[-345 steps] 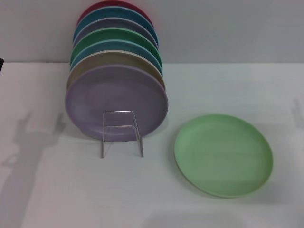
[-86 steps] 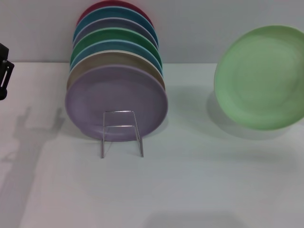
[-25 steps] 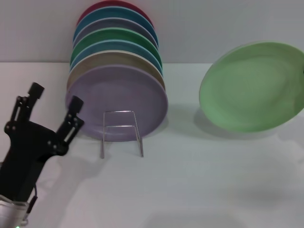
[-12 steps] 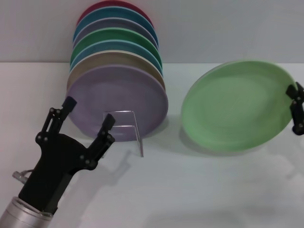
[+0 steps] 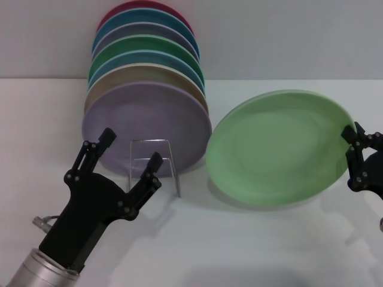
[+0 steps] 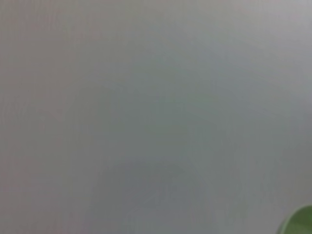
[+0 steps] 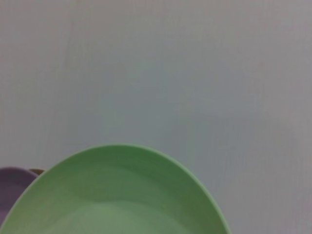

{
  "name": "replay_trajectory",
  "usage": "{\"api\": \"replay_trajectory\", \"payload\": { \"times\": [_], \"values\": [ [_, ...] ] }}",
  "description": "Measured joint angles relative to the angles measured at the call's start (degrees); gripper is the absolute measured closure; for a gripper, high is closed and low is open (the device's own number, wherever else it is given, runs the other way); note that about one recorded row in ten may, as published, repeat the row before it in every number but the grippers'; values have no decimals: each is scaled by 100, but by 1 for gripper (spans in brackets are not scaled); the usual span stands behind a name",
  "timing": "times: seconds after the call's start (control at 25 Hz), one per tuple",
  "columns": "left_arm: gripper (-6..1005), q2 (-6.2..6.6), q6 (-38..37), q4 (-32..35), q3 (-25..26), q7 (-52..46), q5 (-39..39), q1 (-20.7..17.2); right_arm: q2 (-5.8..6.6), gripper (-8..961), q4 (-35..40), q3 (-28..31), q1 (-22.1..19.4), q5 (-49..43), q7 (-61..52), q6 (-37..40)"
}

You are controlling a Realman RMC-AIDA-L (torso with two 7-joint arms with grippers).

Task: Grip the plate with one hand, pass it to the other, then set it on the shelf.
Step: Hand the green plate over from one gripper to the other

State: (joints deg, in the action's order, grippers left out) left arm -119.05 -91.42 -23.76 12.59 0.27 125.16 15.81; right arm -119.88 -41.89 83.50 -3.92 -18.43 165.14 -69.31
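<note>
Plate [image 5: 275, 146] — round, matte mint, clamped by right gripper [image 5: 353, 158], tilted

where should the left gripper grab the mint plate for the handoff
Probably on the plate's free rim nearest the left gripper, coming in from the robot's left. The right gripper pinches the opposite edge, holding the plate tilted off the table, so that near rim is exposed. The left gripper's fingers are spread open.

Seven round matte plates standing on edge in a row on the white table [image 5: 251, 251]: lavender-purple plate [image 5: 146, 122] foremost, dark red plate [image 5: 128, 9] rearmost.
</note>
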Motion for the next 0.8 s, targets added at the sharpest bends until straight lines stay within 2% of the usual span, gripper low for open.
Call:
{"api": "replay_trajectory", "payload": {
  "times": [0.32,0.8],
  "values": [
    [137,-3,291,-143,-205,100,9,66,0,931,-7,-371,-97,426,10,-128],
    [136,-2,919,-483,-210,377,8,163,0,930,-4,-452,-11,428,15,-125]
  ]
}}
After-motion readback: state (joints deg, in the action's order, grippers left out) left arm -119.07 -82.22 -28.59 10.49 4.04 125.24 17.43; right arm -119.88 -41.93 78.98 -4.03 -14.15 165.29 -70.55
